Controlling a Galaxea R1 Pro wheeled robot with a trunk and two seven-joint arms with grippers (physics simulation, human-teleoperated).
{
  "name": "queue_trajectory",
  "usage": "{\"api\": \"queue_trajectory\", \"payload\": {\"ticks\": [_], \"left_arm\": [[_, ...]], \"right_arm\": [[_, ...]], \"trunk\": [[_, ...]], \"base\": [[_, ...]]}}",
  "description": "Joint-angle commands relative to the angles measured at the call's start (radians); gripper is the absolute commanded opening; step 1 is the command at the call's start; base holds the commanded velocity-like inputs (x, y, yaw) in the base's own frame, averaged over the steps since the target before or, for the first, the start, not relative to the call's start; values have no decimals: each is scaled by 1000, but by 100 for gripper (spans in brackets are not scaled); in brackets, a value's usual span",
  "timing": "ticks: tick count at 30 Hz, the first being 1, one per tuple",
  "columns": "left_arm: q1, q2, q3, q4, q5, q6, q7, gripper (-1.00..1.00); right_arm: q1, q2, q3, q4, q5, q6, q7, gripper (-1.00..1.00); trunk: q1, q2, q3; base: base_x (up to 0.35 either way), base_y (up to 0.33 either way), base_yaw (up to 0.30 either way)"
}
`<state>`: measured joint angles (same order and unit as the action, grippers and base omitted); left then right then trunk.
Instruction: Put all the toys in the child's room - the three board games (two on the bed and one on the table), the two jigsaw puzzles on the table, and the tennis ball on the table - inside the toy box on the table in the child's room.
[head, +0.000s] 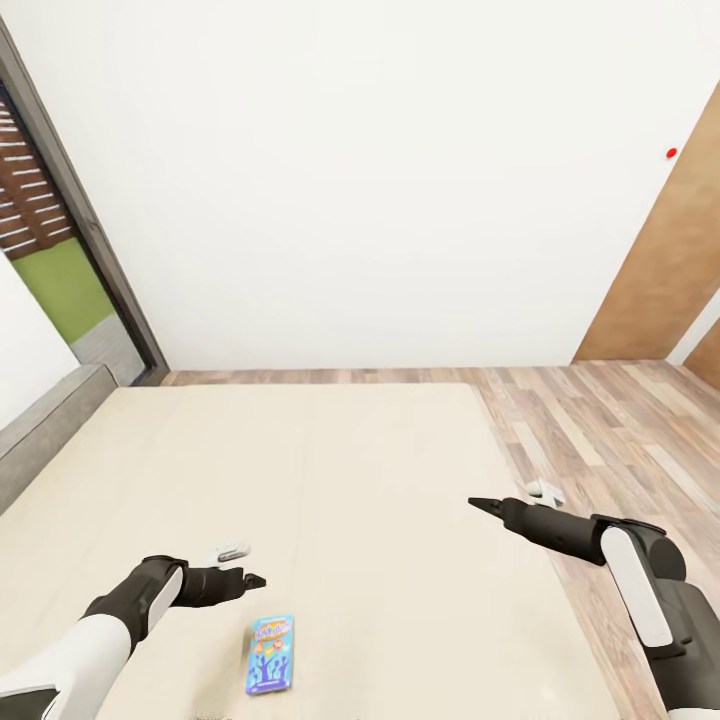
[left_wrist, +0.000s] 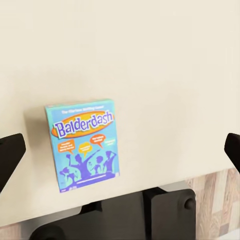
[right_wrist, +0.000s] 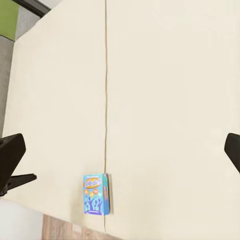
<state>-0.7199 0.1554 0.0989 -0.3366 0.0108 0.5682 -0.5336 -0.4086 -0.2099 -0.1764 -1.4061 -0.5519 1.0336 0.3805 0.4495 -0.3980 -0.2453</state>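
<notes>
Game box (head: 270, 654), a blue Balderdash board game, lies flat on the bed (head: 330, 470) at the bottom of the head view, a little left of centre and close to the near edge of the mattress. In the left wrist view the same box (left_wrist: 84, 146) sits face up, left of centre, its title readable, with the cream sheet all round it and nothing touching it. The right wrist view catches it (right_wrist: 97, 194) low in the frame, just beside the seam that runs down the mattress. The left end effector (head: 240, 566) hangs above the bed just up and left of the box, fingers spread wide and empty; its dark fingertips (left_wrist: 11, 155) show at both side edges of its own wrist view, well apart. The right end effector (head: 485, 506) reaches over the bed's right part, at centre right of the head view, also spread wide and holding nothing. Judging from this, the task is at an early or middle stage: one board game is on the bed, ungrasped, and has yet to be picked up and carried to the toy box. The desk, the toy box and the other toys are out of frame, so how many are already stowed cannot be told.
</notes>
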Motion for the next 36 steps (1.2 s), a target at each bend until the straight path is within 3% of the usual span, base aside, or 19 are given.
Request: {"api": "queue_trajectory", "payload": {"ticks": [1,18,36], "left_arm": [[-1,0,6,-1,1,9,-2,100],[-1,-6,6,-2,1,5,0,100],[-1,-6,7,-2,-1,-42,4,100]], "right_arm": [[-1,0,-1,0,9,4,10,100],[-1,1,-8,1,9,2,15,100],[-1,1,-8,3,9,2,15,100]], "trunk": [[1,-2,-4],[1,-2,-32],[1,-2,-61]], "base": [[0,0,0],[0,0,0],[0,0,0]]}}
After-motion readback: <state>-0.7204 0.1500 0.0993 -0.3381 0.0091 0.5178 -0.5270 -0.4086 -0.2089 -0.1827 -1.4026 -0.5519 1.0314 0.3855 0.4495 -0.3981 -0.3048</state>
